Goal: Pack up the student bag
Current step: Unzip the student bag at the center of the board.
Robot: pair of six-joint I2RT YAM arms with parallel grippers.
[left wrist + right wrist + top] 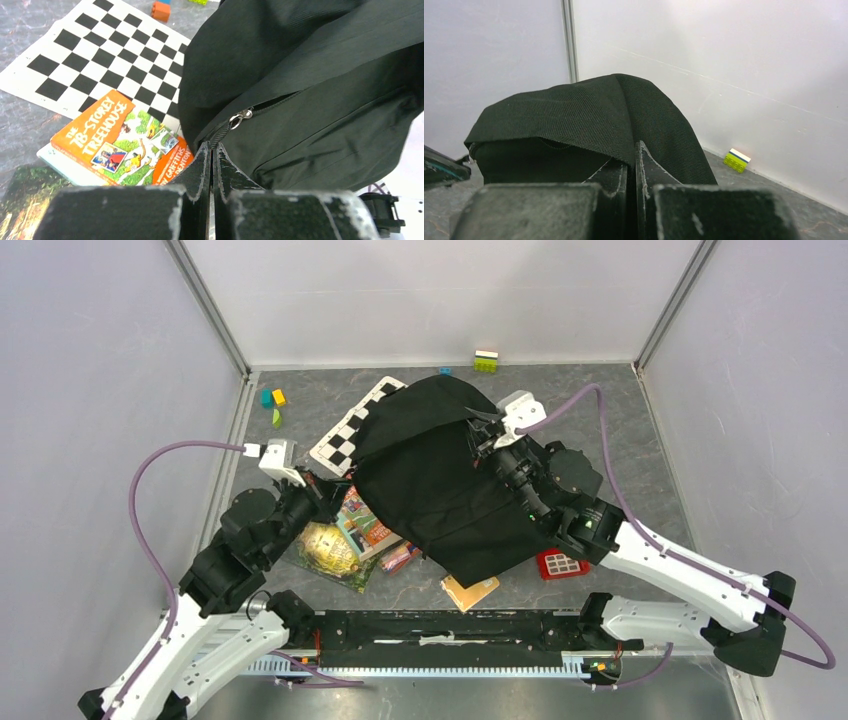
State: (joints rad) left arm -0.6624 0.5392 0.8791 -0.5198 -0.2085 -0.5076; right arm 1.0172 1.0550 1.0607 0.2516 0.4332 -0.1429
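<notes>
Mid-table [620,440]: student bag [430,480], atop checkerboard sheet's [345,435] R edge. L-front of bag, partly under it: books [362,523]. Under front edge: notebook [470,592]; just R of that, keypad device [560,564]. Rear-L corner: small blocks [272,398]. By back wall [400,300], ctr-R: stacked block [486,361].

A large black soft fabric backpack [430,485] lies on the grey mottled table [640,430], overlapping a black-and-white chequered board [348,432]. The right pincer [474,432] is at its top and the left pincer [340,483] at its left edge, each seemingly pinching fabric. An orange-covered book [362,522] and a red keypad device [560,564] lie beside it.
</notes>
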